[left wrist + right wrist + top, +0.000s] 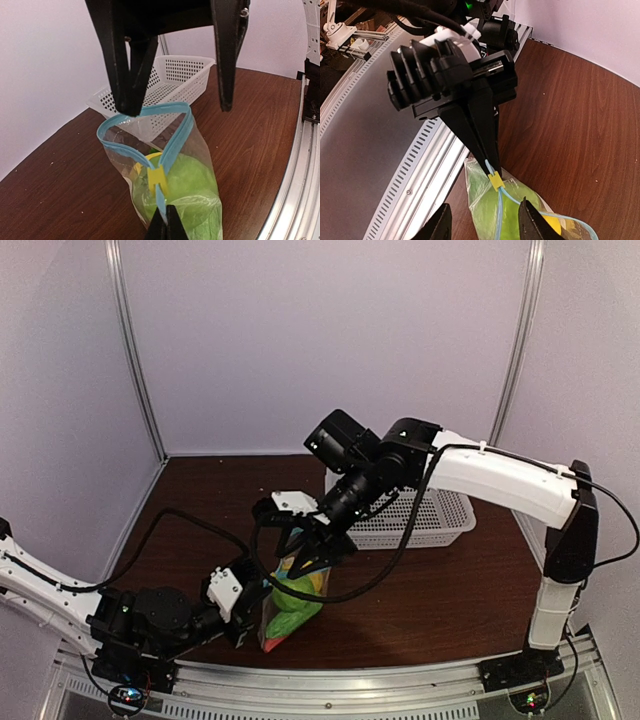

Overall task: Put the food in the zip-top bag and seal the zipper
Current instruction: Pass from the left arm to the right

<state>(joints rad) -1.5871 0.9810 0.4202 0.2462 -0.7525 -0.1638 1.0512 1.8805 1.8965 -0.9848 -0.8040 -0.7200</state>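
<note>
Our left arm lies low, coming in from 8 o'clock of the top view with its forearm stretched toward 3 o'clock. Our left gripper is closed, fingertips pinched together on the zipper. Our right arm rises from its base at 4 o'clock to a high elbow at 3 o'clock. Its long link reaches toward 9 o'clock, and the wrist bends down toward 7 o'clock. Our right gripper points downward, jaws part open, just above the left gripper.

Food inside the zip-top bag on the table, basket behind, right tool above its mouth.
</note>
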